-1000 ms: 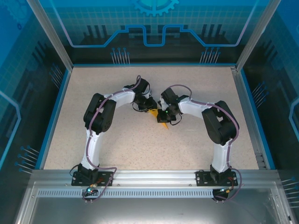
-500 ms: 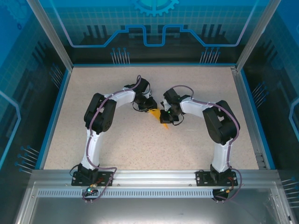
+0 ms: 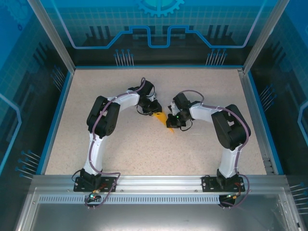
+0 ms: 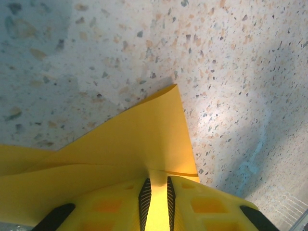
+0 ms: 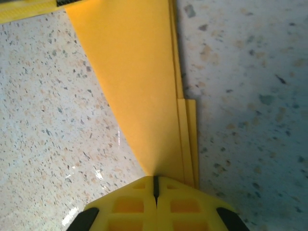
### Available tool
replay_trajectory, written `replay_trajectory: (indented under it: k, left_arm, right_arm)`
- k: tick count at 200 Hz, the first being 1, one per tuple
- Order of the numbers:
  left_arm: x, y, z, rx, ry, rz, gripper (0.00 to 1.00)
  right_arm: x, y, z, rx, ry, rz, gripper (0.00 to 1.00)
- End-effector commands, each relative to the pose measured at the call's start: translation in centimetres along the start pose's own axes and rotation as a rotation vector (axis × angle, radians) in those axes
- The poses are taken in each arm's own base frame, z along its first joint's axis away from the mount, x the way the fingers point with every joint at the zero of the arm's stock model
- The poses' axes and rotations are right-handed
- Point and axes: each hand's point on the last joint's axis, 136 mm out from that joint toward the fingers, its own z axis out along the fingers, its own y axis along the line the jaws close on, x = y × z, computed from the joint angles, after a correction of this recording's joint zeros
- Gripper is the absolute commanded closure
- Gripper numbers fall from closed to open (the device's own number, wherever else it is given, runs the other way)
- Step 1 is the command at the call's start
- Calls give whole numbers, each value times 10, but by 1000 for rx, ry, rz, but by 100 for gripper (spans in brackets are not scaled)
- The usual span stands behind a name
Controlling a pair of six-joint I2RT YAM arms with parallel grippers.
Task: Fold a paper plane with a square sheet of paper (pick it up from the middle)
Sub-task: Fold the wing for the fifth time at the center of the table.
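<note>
Near the middle of the speckled beige table (image 3: 120, 139), the partly folded orange-yellow paper sheet (image 3: 162, 117) lies between both arms, seemingly so a crease can be set. One end is pressed down by the barely parted left gripper (image 4: 157, 192), while the fully closed right gripper (image 5: 155, 187) slides along the paper.

The paper plane (image 5: 139, 86) is thin, matt orange-yellow paper, smooth, with crisp layered edges at 3 o'clock in the right wrist view. The table (image 3: 144, 144) is a speckled, stone-like surface with a faint sheen. The left gripper (image 4: 157, 185) and right gripper (image 5: 155, 185) are yellow moulded plastic with black rubbery strips. The frame rail (image 3: 159, 185) at 6 o'clock is brushed metal
</note>
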Motion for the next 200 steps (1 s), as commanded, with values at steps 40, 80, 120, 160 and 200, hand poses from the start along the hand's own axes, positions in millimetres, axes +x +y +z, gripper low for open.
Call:
replay_trajectory:
  k: [40,80,120,160,200]
  left_arm:
    - [12,62,28,-182,51,-80,78]
    - [13,60,28,-170,55,-78,78]
    - [13,56,29,-149,60,-77,77]
    - [14,56,29,-148,63,-77,77]
    - [13,56,29,-147,62,-77,77]
  right_arm:
    - [50,-35,-15,73,135,81,97]
    - [43,-29,-30,78,86,63,97]
    - [15,9,-47,41,-14,-21,96]
    - [11,27,-20,-15,68,-55,97]
    - [18,16,-10,10,137,-60,98]
